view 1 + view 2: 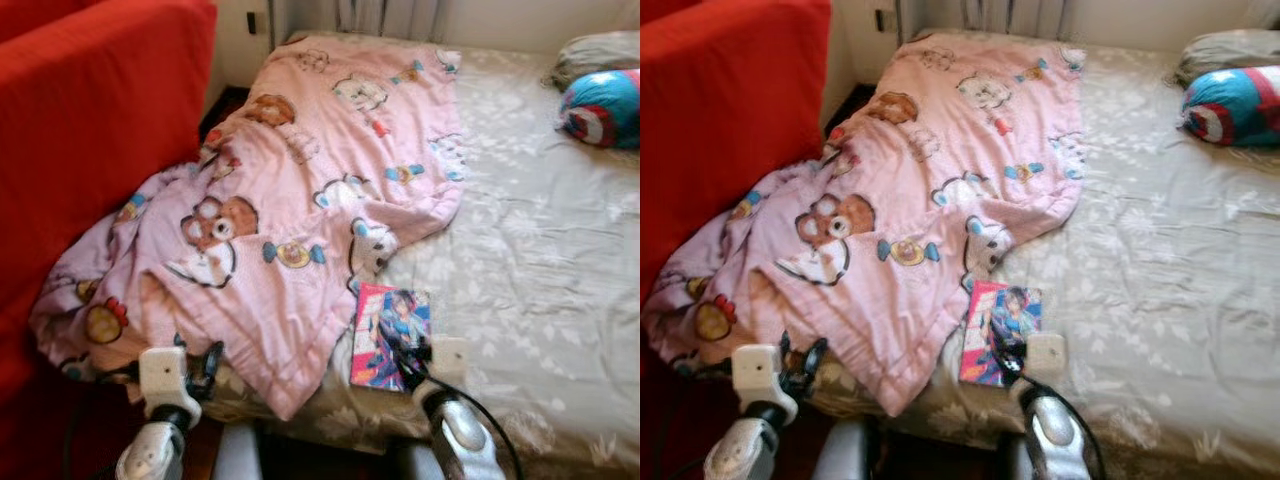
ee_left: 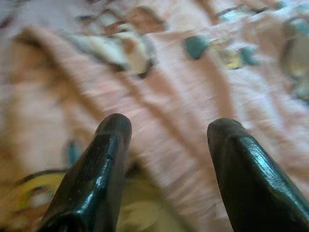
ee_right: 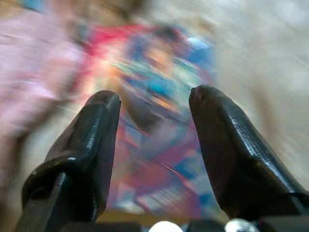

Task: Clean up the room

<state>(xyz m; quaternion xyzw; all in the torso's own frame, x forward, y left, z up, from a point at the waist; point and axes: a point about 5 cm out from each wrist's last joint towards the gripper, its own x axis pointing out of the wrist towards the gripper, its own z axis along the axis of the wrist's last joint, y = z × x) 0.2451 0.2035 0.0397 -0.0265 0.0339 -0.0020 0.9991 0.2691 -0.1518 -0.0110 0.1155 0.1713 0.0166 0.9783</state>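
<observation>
Comic book [image 1: 390, 335] lies flat on the bed [image 1: 540, 250], near edge, just right of the pink blanket [image 1: 300, 210]. Right gripper [image 3: 154, 104] over it, jaws apart, empty. Left gripper [image 2: 166, 130] at the blanket's near hem, jaws apart.

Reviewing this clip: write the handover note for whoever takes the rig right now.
Left gripper: open, over the pink cartoon blanket at the bed's near-left corner, holding nothing.
Right gripper: open, poised just above the comic book, not yet gripping.
The blanket lies rumpled, spilling off the bed toward the red sofa. Two pillows sit at the far right.
Done: nothing visibly tidied.
Left: probably pick up the book, then straighten the blanket.
</observation>
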